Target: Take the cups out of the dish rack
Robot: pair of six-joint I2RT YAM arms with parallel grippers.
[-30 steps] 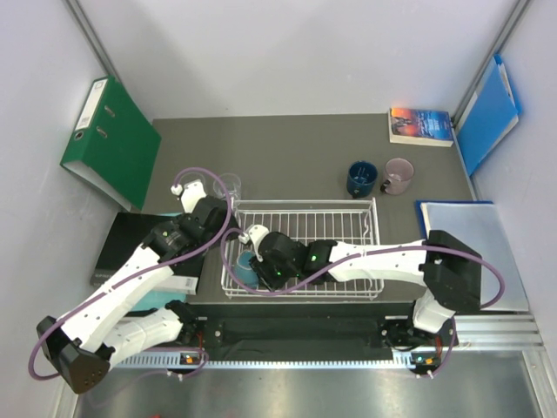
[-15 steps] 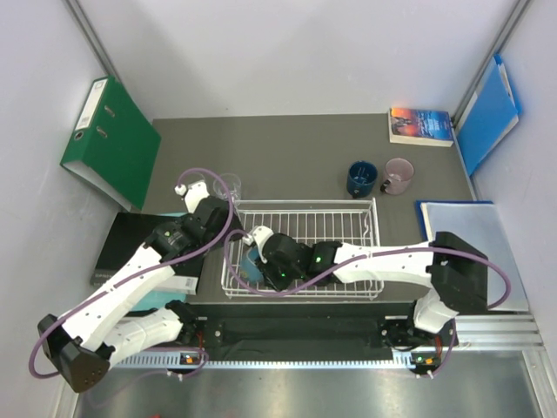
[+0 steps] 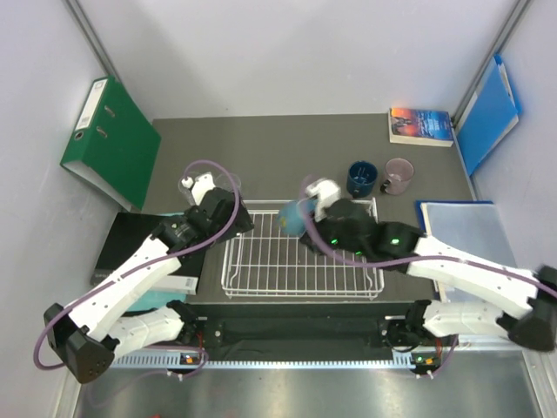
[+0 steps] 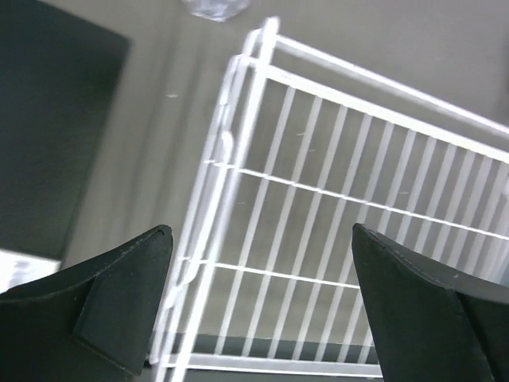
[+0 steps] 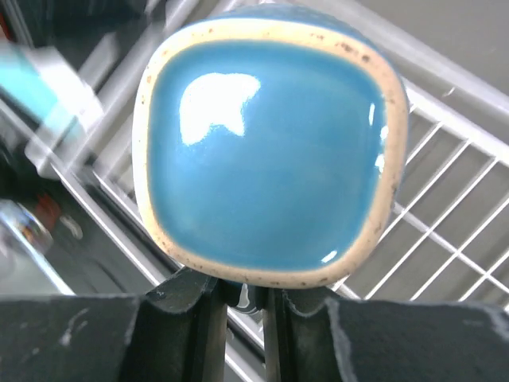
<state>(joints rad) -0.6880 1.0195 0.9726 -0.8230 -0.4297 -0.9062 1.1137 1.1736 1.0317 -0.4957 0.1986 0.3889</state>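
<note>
The white wire dish rack (image 3: 287, 266) sits at the table's near middle, and its grid shows no cups. My right gripper (image 3: 306, 223) is shut on the handle of the light teal-blue mug (image 3: 292, 217), held in the air over the rack's far edge. In the right wrist view the mug (image 5: 270, 151) fills the space above the closed fingers (image 5: 199, 318). My left gripper (image 3: 231, 218) is open and empty above the rack's far left corner (image 4: 258, 48). A clear tumbler (image 4: 213, 6) stands just beyond that corner. The navy mug (image 3: 361, 178) and the pink mug (image 3: 399, 174) stand on the table at the far right.
A green binder (image 3: 109, 139) leans at the far left. A book (image 3: 420, 124) and a blue folder (image 3: 487, 113) lie at the far right. A dark pad (image 3: 130, 244) lies left of the rack and a clipboard (image 3: 474, 231) right of it.
My right gripper has lifted the teal mug out of the rack's near left part and carried it to the far edge. My left gripper has moved slightly farther away.
</note>
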